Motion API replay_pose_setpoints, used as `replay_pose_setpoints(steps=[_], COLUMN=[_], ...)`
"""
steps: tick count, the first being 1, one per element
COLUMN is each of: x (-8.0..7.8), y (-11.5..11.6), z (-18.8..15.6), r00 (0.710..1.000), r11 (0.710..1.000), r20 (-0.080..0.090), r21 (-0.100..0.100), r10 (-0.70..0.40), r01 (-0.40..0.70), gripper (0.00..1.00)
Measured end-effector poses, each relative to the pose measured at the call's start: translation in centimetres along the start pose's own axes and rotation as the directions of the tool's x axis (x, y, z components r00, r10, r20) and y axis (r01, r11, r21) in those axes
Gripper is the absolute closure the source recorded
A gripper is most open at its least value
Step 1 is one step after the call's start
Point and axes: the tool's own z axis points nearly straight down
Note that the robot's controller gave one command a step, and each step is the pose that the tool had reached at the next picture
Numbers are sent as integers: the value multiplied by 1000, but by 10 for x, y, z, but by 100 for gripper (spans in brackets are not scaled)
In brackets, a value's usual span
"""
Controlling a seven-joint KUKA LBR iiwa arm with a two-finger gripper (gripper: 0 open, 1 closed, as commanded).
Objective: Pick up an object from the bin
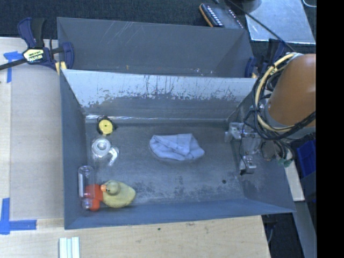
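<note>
Crumpled blue cloth (176, 147) sits mid-bin (161, 93), nothing touching it. We've got the gripper (244, 160) out at its 3 o'clock by the wall, and we can't tell if it's clenched or loose. Yellow duck (119, 194) sits down at the cloth's 8 o'clock.

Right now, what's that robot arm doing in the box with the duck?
The robot arm's gripper hangs at the right side of the grey bin, over bare floor, not above any toy. A crumpled blue cloth lies in the middle. Along the left are a yellow rubber duck, a clear plastic cup and a small yellow round piece. Nothing looks picked up yet.
</note>
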Motion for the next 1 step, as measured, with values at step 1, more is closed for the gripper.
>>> replay_pose_setpoints(steps=[1], x=[-2], y=[0], z=[-5], r00=[1000], r11=[1000], r20=[9], r21=[1], r10=[-3], r01=[3], gripper=[0])
